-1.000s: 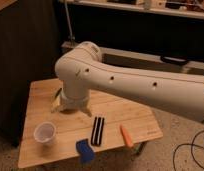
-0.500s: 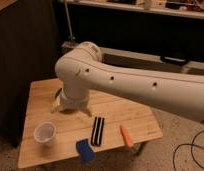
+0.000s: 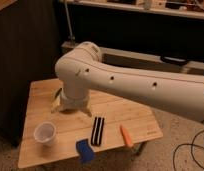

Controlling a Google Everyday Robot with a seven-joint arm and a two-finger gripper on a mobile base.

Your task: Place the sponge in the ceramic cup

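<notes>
Scene: wooden table on a speckled floor, with a dark cabinet behind it at left.

Arm: large white link, enters from the right edge and runs left over the table. It ends in a rounded joint above the table's rear middle.

Gripper: sits under that joint, well above the rear-centre of the table and mostly hidden by the arm housing. Only a pale part at the left and a pale grey bit at the right show below the housing. Whether it is released or clenched: released. It appears to carry nothing, though the view here is poor.

Sponge: bright blue block at the front edge of the table, roughly centre. It looks tilted and may overhang the edge slightly. It is well apart from the gripper and not in the cup.

Cup: whitish, upright, mouth open to the camera. It stands front-left on the table, to the left of the sponge and clear of it.

Striped bar: black and white, lying flat just behind and to the right of the sponge, long axis running front to back.

Orange stick: lying flat to the right of the bar, near the front-right corner.

Cables: dark loops on the floor at right.
</notes>
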